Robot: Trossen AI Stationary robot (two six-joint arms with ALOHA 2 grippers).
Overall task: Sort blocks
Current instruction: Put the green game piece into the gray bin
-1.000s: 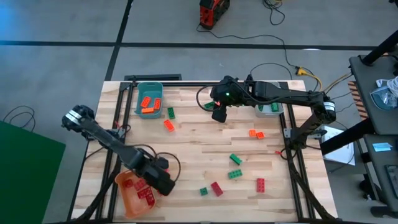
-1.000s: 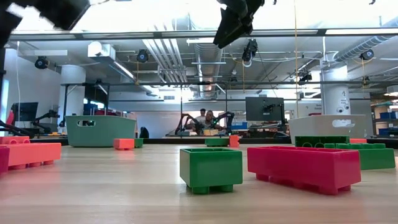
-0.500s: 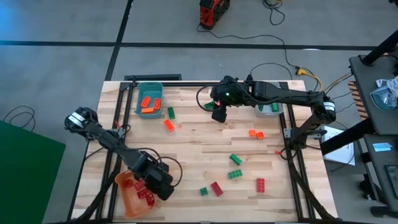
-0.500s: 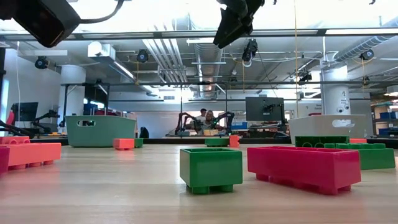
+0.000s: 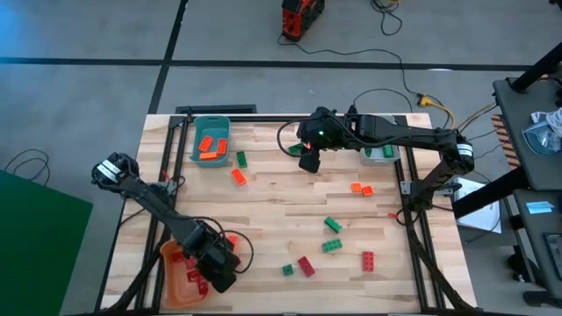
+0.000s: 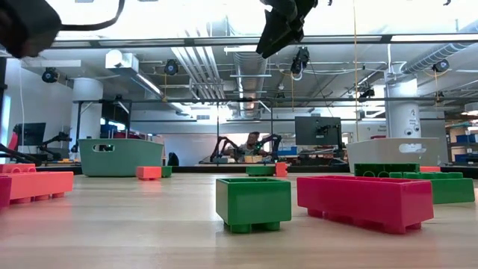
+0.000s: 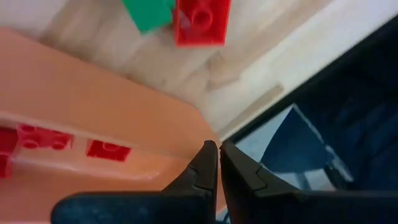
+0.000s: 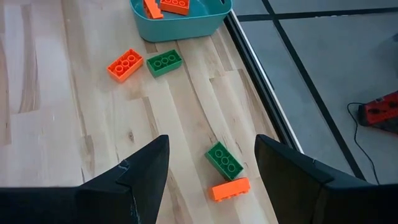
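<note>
Loose blocks lie flat on the wooden table: a green one (image 5: 241, 159), orange ones (image 5: 238, 175) (image 5: 360, 187), green ones (image 5: 332, 225) (image 5: 332, 246), red ones (image 5: 305, 266) (image 5: 368, 260). My left gripper (image 5: 217, 270) (image 7: 219, 154) is shut at the near left, over the right rim of the orange bin (image 5: 178, 279), which holds red blocks (image 7: 38, 137). My right gripper (image 5: 309, 160) (image 8: 211, 174) hangs open, high over the far middle, above a green block (image 8: 224, 159) and an orange block (image 8: 230, 188). My left gripper's shut fingertips (image 7: 210, 155) stand at the orange bin's rim (image 7: 186, 121), slanting down toward the table's near edge. I cannot tell whether they touch the rim.
A teal bin (image 5: 211, 139) with orange blocks stands at the far left, and a grey bin (image 5: 379, 151) with green blocks at the far right. The table's near edge (image 7: 261, 99) lies just beyond my left gripper. Bare wood shows in the table's middle.
My left gripper has moved toward the table's near-left corner, from beside the orange bin to over its right rim. My right arm has kept still.
</note>
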